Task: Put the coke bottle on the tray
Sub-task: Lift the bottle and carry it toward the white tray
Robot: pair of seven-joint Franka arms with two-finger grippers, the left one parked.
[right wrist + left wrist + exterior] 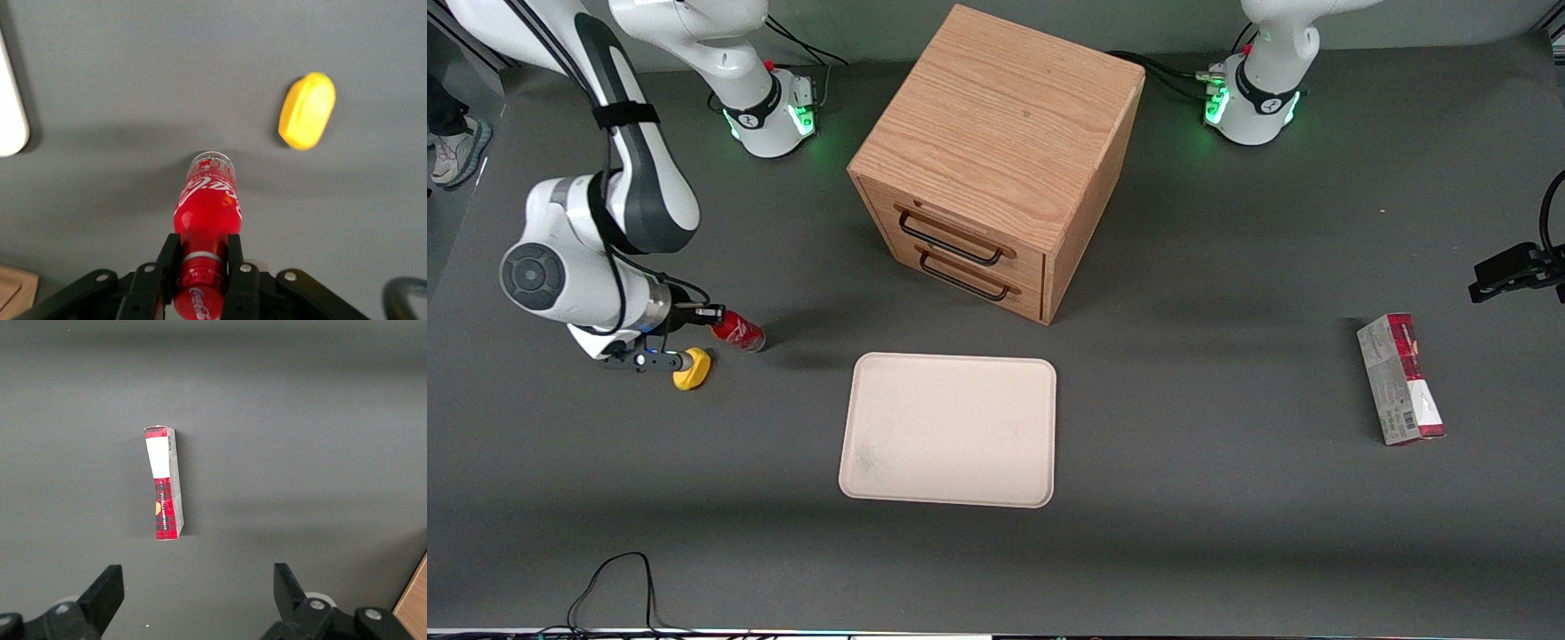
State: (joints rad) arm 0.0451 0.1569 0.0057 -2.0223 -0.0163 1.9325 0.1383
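Gripper (203, 270) has its jaws clamped on the neck of the coke bottle (207, 200), just below the cap. In the front view the coke bottle (737, 330) is held tilted, base pointing toward the tray (951, 429), and is clear of the grey bench (1183, 533), not touching it. The bottle is well apart from the tray, toward the working arm's end of the bench and slightly farther from the front camera than the tray's nearest rim. Yellow lemon-shaped object (692, 368) lies on the bench just beside the bottle, nearer the front camera, not touching it. Wooden drawer cabinet (996, 160) stands farther from the front camera than the tray. Red-and-grey carton (1400, 380) lies flat, well apart from the tray, toward the parked arm's end.
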